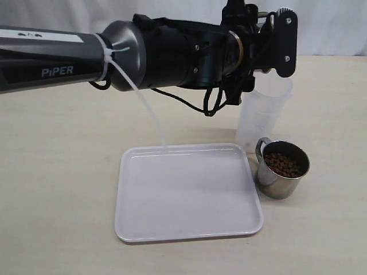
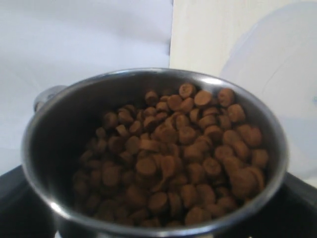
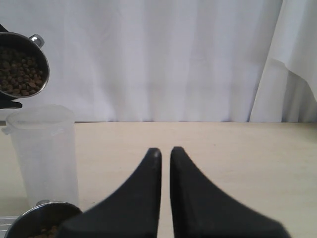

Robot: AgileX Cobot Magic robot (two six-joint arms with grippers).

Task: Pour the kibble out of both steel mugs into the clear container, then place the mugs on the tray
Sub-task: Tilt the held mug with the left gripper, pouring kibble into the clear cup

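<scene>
My worry was spillage. The raised steel mug [image 3: 20,64], gripped by my left claw [image 1: 270,41] with jaws spread wide around it, hung above the clear container [image 1: 261,117]. A quick or off-centre tip would send kibble [image 2: 178,153] onto the table [image 1: 57,189]. The container looked empty. The second mug [image 1: 281,172], also holding kibble, stood just beside the bare tray [image 1: 189,195]. My right claw [image 3: 165,151] was pinched closed, empty.
</scene>
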